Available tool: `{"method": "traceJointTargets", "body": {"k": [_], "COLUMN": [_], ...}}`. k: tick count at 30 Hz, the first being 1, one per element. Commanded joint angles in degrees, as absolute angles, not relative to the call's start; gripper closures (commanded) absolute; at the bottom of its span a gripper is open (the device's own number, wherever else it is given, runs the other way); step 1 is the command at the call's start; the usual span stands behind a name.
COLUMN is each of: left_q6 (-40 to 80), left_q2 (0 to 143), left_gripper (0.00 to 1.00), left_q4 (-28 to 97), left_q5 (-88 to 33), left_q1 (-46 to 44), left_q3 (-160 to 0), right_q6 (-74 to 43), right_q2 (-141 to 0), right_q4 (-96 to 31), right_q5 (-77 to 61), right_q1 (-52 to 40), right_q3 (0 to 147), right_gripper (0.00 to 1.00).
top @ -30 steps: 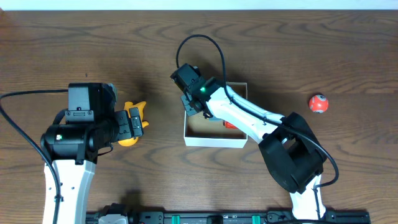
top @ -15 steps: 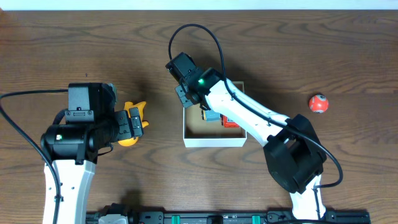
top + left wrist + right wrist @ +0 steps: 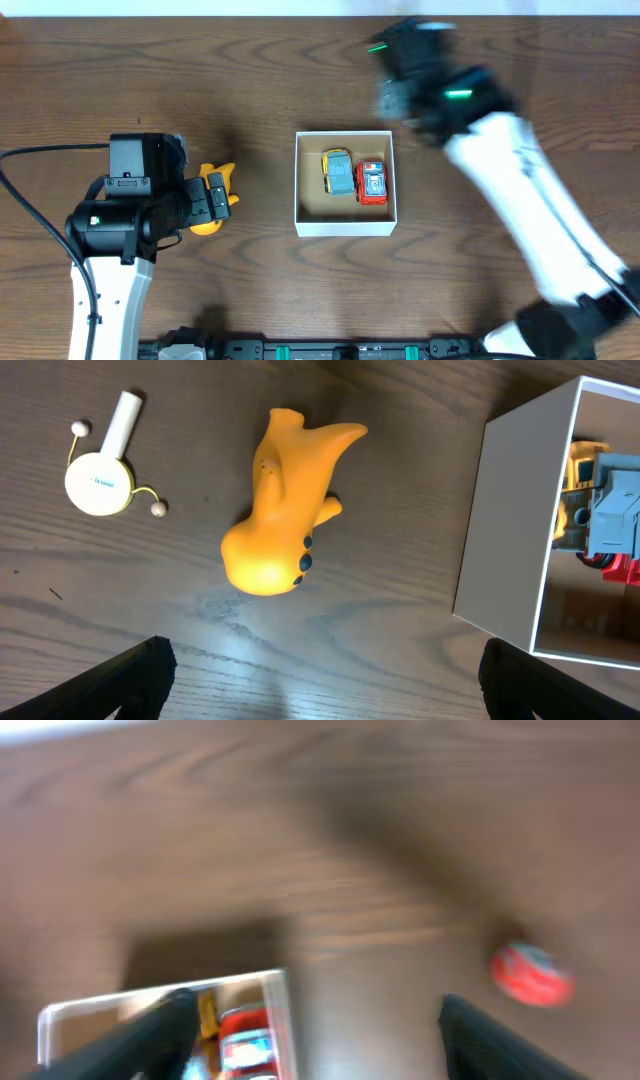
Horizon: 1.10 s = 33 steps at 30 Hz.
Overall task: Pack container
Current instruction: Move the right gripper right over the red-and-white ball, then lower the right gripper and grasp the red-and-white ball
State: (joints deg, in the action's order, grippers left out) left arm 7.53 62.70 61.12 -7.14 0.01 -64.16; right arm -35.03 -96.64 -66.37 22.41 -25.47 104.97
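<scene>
The container [image 3: 345, 226], a white-walled square box, sits mid-table. Inside it lie a yellow and blue toy car [image 3: 338, 171] and a red toy car [image 3: 371, 182], side by side. My right arm [image 3: 480, 120] is blurred by motion behind and right of the box. Its gripper [image 3: 315, 1045] is open with nothing in it, over the box's corner [image 3: 275, 982] and bare wood. A red ball [image 3: 531, 974] lies to its right. My left gripper [image 3: 325, 680] hangs open high above an orange toy [image 3: 285, 510], not touching it.
A small white disc with a handle and yellow cord [image 3: 100, 470] lies left of the orange toy. The box's white wall [image 3: 510, 530] stands right of that toy. In the overhead view my right arm hides the red ball.
My right gripper opened and left the yellow and blue car in the container. It then swung away fast to the back right. The left arm has not moved.
</scene>
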Motion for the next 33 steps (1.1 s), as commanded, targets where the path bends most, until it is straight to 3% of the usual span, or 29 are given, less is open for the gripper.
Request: {"method": "traceJointTargets", "body": {"k": [1, 8, 13, 33], "left_q6": [7.79, 7.79, 7.79, 7.79], "left_q2": [62.85, 62.87, 62.85, 62.85], "left_gripper": [0.02, 0.02, 0.02, 0.02], "left_q4": [61.23, 61.23, 61.23, 61.23], "left_q5": [-7.09, -7.09, -7.07, -7.09], "left_q1": [0.43, 0.43, 0.43, 0.43], "left_q3": [-64.99, -64.99, -64.99, -64.99], "right_q6": [-42.59, -35.16, -32.75, -29.19], "right_q2": [-94.3, -97.06, -100.2, -110.3], "right_q4": [-69.73, -74.63, -71.24, -53.87], "right_q5": [20.18, 11.92, 7.11, 5.93], "right_q1": [-16.51, 2.37, 9.28, 10.35], "right_q3": [105.32, 102.43, 95.74, 78.67], "right_gripper": [0.01, 0.01, 0.01, 0.01]}}
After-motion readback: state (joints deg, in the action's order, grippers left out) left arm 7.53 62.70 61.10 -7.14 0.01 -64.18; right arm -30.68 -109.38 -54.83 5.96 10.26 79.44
